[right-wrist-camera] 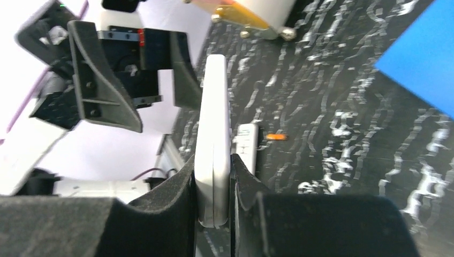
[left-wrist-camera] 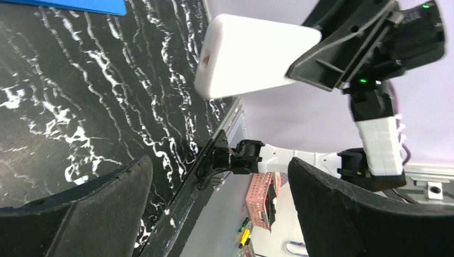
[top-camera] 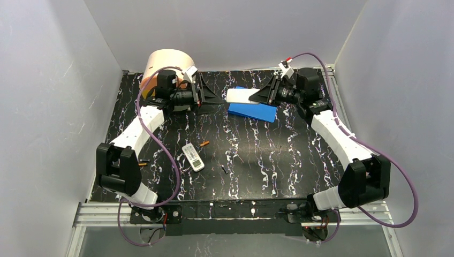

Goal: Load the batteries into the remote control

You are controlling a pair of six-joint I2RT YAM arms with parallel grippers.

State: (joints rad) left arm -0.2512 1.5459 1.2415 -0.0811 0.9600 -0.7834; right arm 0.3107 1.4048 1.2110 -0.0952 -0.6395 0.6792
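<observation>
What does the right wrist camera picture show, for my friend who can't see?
The right tool pinches a white remote edge-on. The open left tool faces it. Behind, a smaller remote and an orange battery lie on the dark table.

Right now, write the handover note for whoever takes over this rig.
Left gripper: open, empty, facing the held remote's end.
Right gripper: shut on the white remote, held above the blue pad.
On the table: second remote, orange battery beside it, second orange battery and a dark one by the left arm, another dark battery nearer the bases.
Done: one remote lifted. Left: all four batteries lie loose, none picked up.
</observation>
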